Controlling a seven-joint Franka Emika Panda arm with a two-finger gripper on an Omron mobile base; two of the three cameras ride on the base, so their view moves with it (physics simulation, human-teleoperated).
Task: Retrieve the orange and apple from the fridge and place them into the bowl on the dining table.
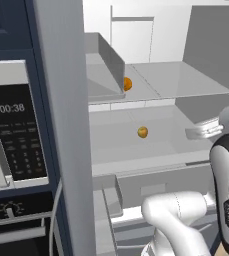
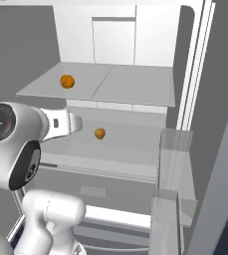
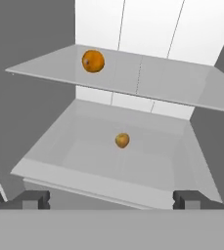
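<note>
The fridge [image 1: 186,80] stands open, white inside. An orange [image 1: 127,83] [image 2: 67,81] [image 3: 93,61] rests on the upper shelf toward its left side. A smaller yellow-orange apple [image 1: 142,132] [image 2: 100,133] [image 3: 122,140] sits on the lower shelf near the middle. My gripper [image 3: 111,200] is open and holds nothing. It hovers in front of the lower shelf's front edge, pointing inward, short of both fruits. The bowl and the dining table are out of view.
The open left fridge door [image 1: 63,125] stands edge-on, with a door bin [image 1: 110,62] beside the orange. The right door's bins [image 2: 175,149] flank the shelves. A black microwave panel [image 1: 16,132] is on the far left.
</note>
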